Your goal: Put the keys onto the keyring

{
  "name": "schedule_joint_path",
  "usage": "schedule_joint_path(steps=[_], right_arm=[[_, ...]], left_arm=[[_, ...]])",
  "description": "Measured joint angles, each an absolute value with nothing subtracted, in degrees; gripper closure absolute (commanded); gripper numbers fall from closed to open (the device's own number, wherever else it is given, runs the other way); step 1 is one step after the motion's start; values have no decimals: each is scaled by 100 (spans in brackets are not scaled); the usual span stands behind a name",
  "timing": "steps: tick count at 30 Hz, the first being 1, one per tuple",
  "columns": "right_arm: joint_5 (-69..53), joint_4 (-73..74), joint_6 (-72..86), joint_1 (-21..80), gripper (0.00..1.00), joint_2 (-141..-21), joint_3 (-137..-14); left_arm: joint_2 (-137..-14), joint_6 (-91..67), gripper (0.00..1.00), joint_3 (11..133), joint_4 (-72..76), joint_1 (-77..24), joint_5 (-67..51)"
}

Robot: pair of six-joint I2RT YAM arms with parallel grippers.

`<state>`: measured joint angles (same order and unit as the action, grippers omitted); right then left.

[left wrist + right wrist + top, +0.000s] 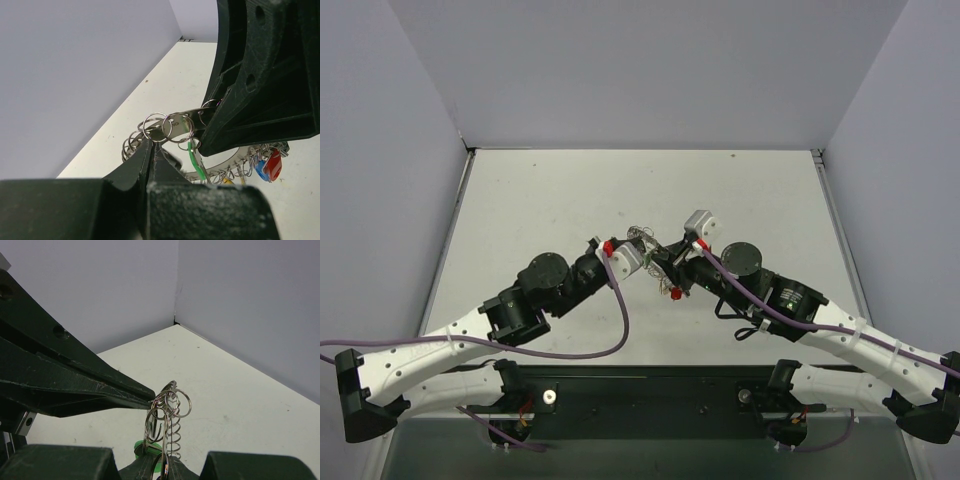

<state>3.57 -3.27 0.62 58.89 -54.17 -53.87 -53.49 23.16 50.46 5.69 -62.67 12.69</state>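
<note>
The keyring (176, 123) is a grey band hung with many small wire rings, held in the air between both grippers; it also shows in the top view (640, 238). My left gripper (152, 145) is shut on its left part. My right gripper (167, 466) is shut on the ring (170, 410) from the opposite side, edge-on. A green key (196, 161) hangs from a small ring between the two grips and shows in the right wrist view (144, 447). Red (274, 165), blue (260, 171) and yellow (227, 180) keys dangle on the ring's far side.
The white table (570, 200) is walled by grey panels at the back and sides. The right gripper's black body (265, 75) fills the upper right of the left wrist view. The left gripper's fingers (75, 385) cross the right wrist view from the left.
</note>
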Motion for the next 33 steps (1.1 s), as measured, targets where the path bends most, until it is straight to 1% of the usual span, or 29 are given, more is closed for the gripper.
schedule_joint_path(steps=[33], right_arm=[[285, -373, 64, 5885, 100, -5417, -5387]], left_arm=[[-5131, 1990, 100, 4818, 311, -6479, 1372]])
